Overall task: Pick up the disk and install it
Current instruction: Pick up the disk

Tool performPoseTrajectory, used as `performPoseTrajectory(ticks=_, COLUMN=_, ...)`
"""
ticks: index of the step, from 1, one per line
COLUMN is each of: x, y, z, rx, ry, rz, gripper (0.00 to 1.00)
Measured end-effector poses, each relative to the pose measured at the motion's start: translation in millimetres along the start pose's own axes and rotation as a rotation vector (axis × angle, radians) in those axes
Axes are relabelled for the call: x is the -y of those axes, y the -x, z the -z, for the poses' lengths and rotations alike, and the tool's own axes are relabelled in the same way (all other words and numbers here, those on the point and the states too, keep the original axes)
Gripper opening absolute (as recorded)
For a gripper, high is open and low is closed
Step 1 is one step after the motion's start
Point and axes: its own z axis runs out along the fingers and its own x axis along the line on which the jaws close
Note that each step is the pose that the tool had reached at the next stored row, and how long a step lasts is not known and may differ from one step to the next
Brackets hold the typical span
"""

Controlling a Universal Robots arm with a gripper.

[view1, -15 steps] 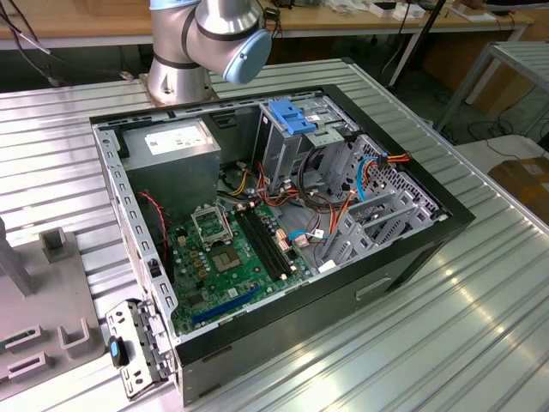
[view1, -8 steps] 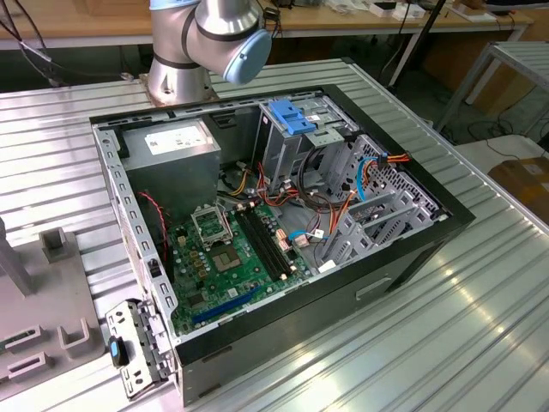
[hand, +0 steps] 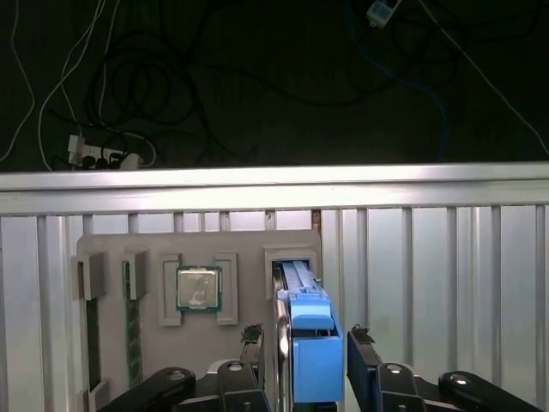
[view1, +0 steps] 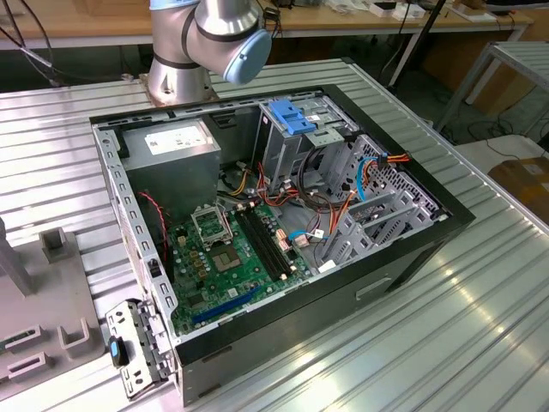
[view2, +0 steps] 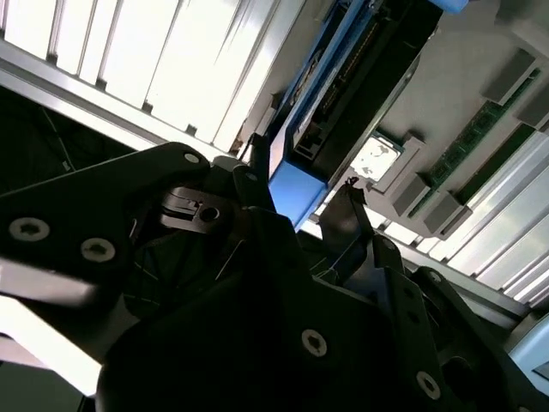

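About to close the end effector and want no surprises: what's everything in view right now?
table: one, silver, ribbed
fixture tray: one, grey, on the table
disk: one, grey in blue carrier, upright in a tray slot
processor chip: one, silver, tray pocket beside the disk
memory sticks: two, green, tray slots
computer case: one, black, open, on the table
motherboard: one, green, inside the case
power supply: one, grey, inside the case
drive cage: one, grey, inside the case
bracket: one, light blue, atop the drive cage
cables: several, orange, red, blue, inside the case
arm: one, silver with blue cap, beyond the case
end effector: one, black, open, astride the disk
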Motion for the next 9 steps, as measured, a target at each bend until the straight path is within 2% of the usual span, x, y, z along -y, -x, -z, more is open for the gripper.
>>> performPoseTrajectory(ticks=4, x=-0.2, y=-0.3, z=-8.8, rx=0.0, ry=0.0002, rz=0.0, gripper=0.51)
performPoseTrajectory(ticks=9, x=-0.2, y=1.1, z=-10.7, rx=0.0001, ry=-0.0001, rz=0.0, gripper=0.51)
